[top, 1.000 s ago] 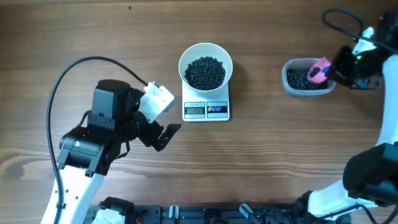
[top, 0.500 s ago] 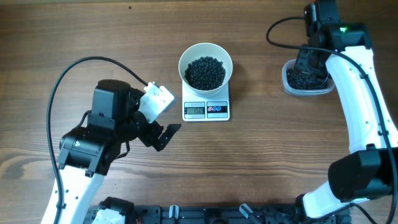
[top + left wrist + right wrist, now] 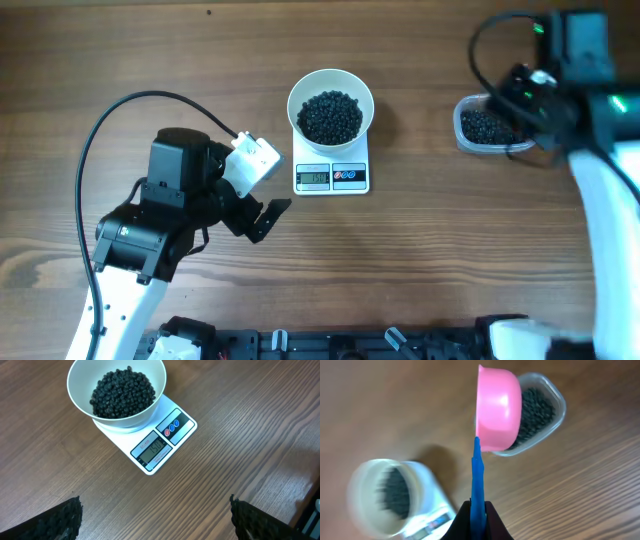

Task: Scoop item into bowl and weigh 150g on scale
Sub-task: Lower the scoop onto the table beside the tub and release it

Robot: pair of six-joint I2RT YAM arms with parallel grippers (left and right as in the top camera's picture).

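Closest in, the left gripper (image 3: 154, 505) hangs well above the wooden table (image 3: 240, 420), its two black, rough-textured fingers (image 3: 55, 520) spread wide apart with nothing between them. A black cable (image 3: 100, 140) loops off that arm across the streaky brown grain. Just beyond the fingers sits the scale (image 3: 125, 440), a flat white rectangle with rounded corners, a grey display (image 3: 151, 449) that looks to read 150 and three small round buttons (image 3: 171, 427) beside it. On top stands the bowl (image 3: 80, 385), round, smooth and plain white, and in it lies the item (image 3: 122, 392): a heap of tiny matte black beads mounded toward the middle. Off toward the far right, well apart from the scale, the right gripper (image 3: 479, 515) has its dark fingers pressed together on the thin blue handle (image 3: 477, 480) of a scoop (image 3: 495, 410), whose glossy pink cup is tipped on its side over a clear plastic tub (image 3: 552, 400) with rounded corners. More of the black beads (image 3: 535, 415) fill that tub. Whether the cup touches the tub's rim I cannot tell.
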